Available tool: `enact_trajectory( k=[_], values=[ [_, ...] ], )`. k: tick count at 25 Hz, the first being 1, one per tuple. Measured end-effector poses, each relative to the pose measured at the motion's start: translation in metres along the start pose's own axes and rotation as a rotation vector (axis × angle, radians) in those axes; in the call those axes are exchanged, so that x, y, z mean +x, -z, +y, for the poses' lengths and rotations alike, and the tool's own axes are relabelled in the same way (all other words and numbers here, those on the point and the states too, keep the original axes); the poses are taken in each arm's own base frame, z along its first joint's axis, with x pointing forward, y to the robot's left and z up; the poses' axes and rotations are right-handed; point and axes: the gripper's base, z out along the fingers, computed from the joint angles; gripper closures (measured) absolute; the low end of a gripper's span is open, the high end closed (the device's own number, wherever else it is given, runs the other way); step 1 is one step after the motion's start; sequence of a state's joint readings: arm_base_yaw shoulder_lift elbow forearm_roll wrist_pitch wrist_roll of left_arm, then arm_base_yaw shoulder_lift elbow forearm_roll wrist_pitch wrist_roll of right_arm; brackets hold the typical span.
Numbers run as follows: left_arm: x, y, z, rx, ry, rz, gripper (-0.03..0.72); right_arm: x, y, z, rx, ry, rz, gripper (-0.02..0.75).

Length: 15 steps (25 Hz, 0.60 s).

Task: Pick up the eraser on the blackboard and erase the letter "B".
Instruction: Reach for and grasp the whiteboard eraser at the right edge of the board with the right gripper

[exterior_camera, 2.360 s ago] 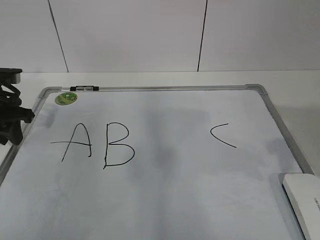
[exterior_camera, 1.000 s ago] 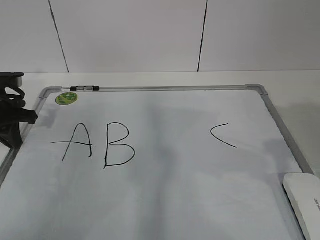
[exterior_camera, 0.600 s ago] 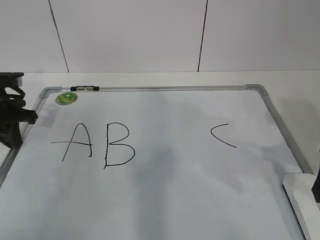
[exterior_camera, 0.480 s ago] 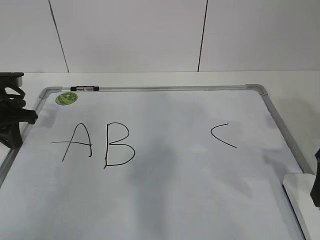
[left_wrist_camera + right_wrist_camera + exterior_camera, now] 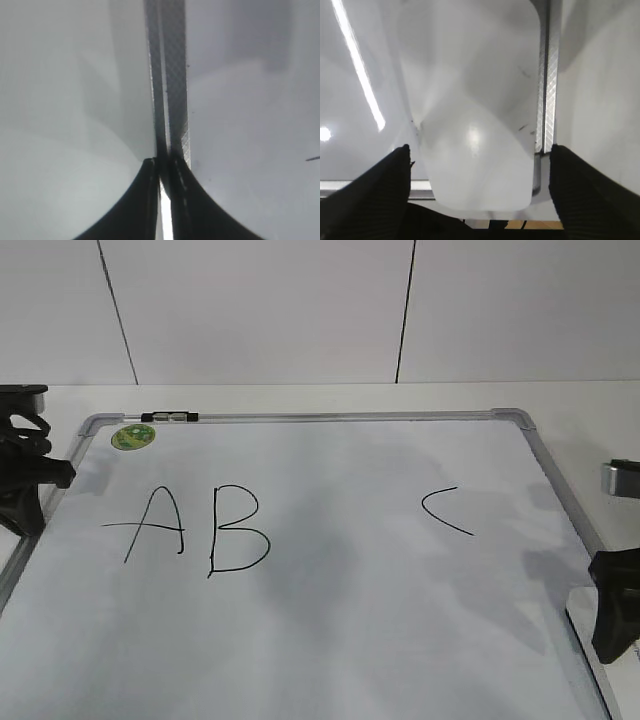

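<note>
I held the right gripper (image 5: 479,165) spread wide, straddling the eraser (image 5: 475,100) at the blackboard's (image 5: 400,580) near-right corner; I judged centring first wisest. Left gripper (image 5: 164,167) sat pinched together, empty.

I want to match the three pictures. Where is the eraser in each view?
Exterior view: the eraser is at the lower right edge, mostly hidden behind the right tool.
Left wrist view: not in it.
Right wrist view: eraser fills the centre, between the open tool's fingers.
Shared landmark: the board's grey frame, just beside the eraser.
</note>
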State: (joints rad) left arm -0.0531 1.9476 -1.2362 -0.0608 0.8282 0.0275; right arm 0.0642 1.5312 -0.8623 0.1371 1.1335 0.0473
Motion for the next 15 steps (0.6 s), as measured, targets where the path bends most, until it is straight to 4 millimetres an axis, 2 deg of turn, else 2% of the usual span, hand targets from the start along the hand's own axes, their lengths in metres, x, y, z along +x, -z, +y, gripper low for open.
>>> enact_trajectory(
  k=[6, 15],
  values=[
    [0.0, 0.0, 0.0, 0.0, 0.0, 0.0, 0.669, -0.0079, -0.0087, -0.0005, 0.002, -0.005, -0.004, 0.07],
    [0.0, 0.0, -0.0001, 0.001, 0.001, 0.0, 0.669, -0.0117, -0.0086, -0.0004, 0.001, -0.004, -0.046, 0.07]
  ],
)
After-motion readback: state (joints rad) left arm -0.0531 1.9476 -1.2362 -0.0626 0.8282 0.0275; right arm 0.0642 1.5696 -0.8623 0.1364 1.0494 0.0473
